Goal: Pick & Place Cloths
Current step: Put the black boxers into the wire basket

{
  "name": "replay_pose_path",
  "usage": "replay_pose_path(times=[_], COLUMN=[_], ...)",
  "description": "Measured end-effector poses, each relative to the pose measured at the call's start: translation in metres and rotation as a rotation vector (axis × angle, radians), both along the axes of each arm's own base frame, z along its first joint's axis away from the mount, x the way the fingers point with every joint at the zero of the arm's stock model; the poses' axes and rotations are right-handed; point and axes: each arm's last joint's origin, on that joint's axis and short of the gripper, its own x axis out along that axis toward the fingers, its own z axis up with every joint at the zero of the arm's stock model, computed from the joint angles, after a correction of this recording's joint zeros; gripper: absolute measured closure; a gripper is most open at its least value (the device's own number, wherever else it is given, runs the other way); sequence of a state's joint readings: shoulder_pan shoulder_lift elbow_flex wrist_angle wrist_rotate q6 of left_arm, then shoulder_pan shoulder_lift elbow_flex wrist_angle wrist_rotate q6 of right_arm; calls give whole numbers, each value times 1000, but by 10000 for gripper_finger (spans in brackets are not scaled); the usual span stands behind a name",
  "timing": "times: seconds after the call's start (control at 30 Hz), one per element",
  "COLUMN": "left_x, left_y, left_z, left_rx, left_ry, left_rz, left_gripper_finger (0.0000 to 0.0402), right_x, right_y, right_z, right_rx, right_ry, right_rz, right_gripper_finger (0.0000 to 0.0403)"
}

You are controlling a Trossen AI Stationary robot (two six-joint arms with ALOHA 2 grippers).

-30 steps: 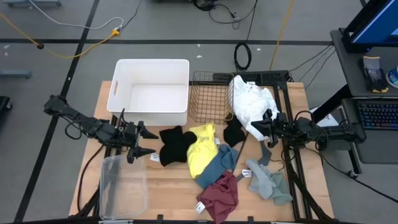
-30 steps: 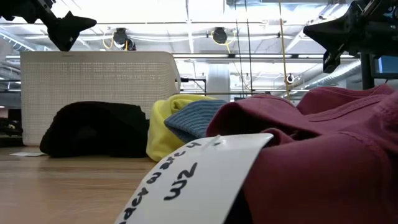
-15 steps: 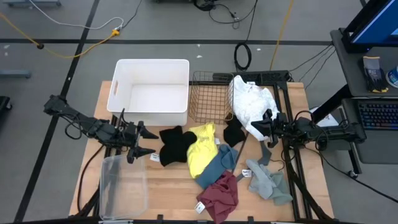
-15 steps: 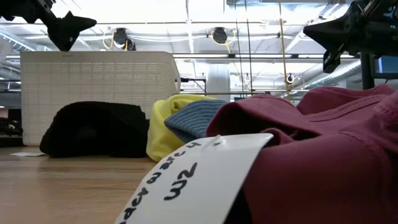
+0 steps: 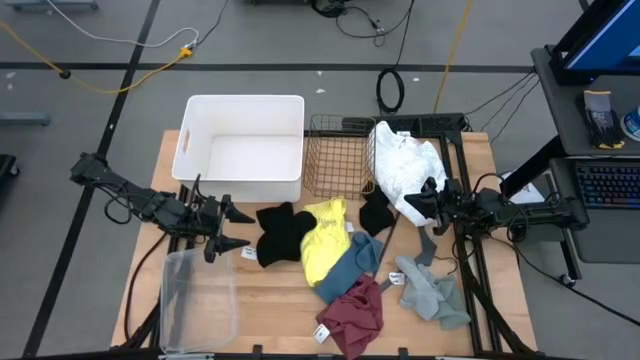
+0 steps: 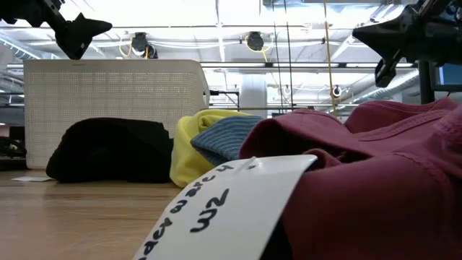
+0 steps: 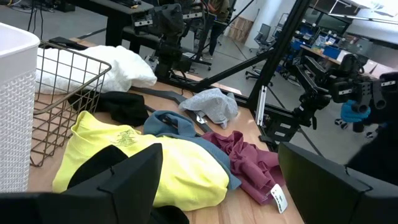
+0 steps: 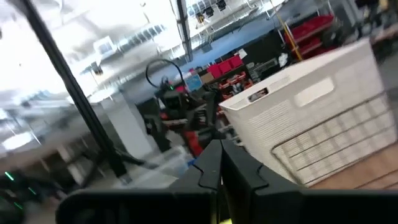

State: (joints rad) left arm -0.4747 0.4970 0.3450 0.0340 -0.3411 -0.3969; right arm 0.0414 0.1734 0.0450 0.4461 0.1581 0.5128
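From above, my left gripper point(image 5: 228, 229) hangs with fingers spread just beside the black cloth point(image 5: 281, 233) on the desk point(image 5: 270, 305); the yellow cloth point(image 5: 322, 238), blue cloth point(image 5: 352, 262) and maroon cloth point(image 5: 354, 312) lie in a heap near the middle; the white cloth point(image 5: 402, 165) sits by the wire basket point(image 5: 338, 155), next to the white bin point(image 5: 241, 146); my right gripper point(image 5: 428, 201) is at that white cloth's edge, fingers pressed together; grey cloths point(image 5: 432, 291) lie near the desk's right side.

Low down, the maroon cloth point(image 6: 375, 180) and its paper tag point(image 6: 224, 206) fill the front; the black cloth point(image 6: 112, 149) rests before the bin point(image 6: 115, 90).

Past my left fingers point(image 7: 124, 180), wide apart, the yellow cloth point(image 7: 155, 162) lies just ahead.

Past my right wrist, the fingers point(image 8: 219, 165) meet, holding nothing; the bin point(image 8: 311, 112) shows beyond.
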Motion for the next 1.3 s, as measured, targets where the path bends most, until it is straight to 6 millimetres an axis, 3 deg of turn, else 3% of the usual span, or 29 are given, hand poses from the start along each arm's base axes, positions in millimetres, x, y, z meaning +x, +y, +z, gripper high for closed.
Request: replay_pose_path(times=[0.1, 0.6, 1.07, 1.3], left_x=[0, 0, -2, -4], left_y=[0, 1, 11, 13], left_z=[0, 1, 33, 47], left_rx=[0, 77, -179, -211], left_ry=[0, -20, -309, -402], left_rz=[0, 15, 340, 359], left_gripper_finger=[78, 78, 78, 78], right_x=[0, 0, 0, 0], right_y=[0, 0, 0, 0], right_z=[0, 0, 0, 0], right_rx=[85, 177, 174, 169], right_ry=[-9, -20, -20, -19], right_rz=[25, 50, 50, 48], right_gripper_finger=[399, 399, 399, 399])
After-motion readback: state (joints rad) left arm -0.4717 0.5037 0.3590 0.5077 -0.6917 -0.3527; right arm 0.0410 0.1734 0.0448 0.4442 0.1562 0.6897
